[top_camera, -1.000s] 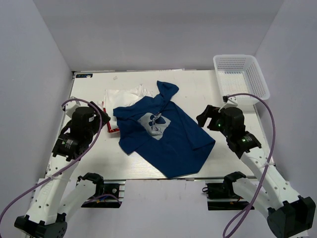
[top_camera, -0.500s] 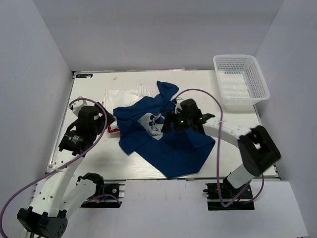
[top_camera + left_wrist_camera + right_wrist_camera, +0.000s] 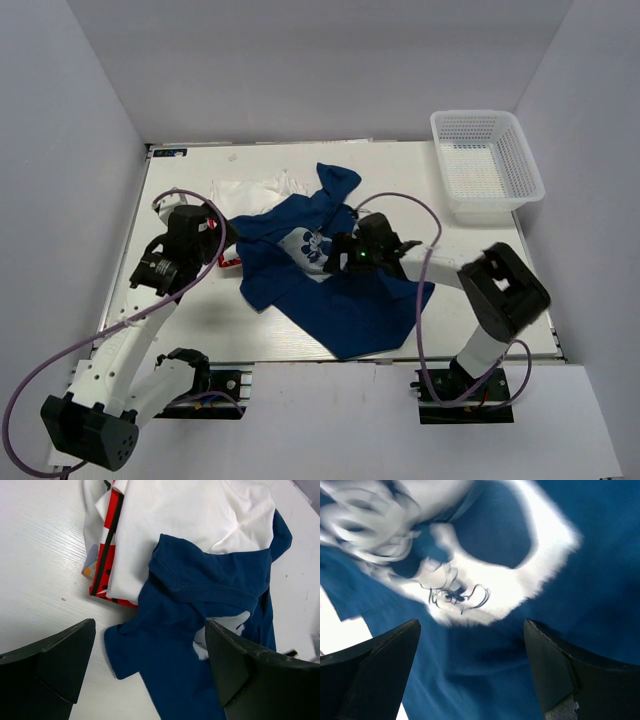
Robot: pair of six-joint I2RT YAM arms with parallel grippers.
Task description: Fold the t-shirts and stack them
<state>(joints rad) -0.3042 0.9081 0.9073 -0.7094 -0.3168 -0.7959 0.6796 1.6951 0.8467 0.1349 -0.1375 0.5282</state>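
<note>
Top external view: navy t-shirt [image 3: 330, 285] lies unfolded, overlapping white t-shirts [image 3: 250, 192] on the desk [image 3: 400, 180]. Left pincer [image 3: 150, 625] and right pincer [image 3: 471, 625] gape empty; folding apparently not begun.

A white table [image 3: 400, 170] carries a navy t-shirt [image 3: 350, 295], spread out and rumpled. White-and-red t-shirts [image 3: 245, 192] lie partly under the navy t-shirt's left edge. A white mesh basket [image 3: 495, 208] stands far to its right.
</note>
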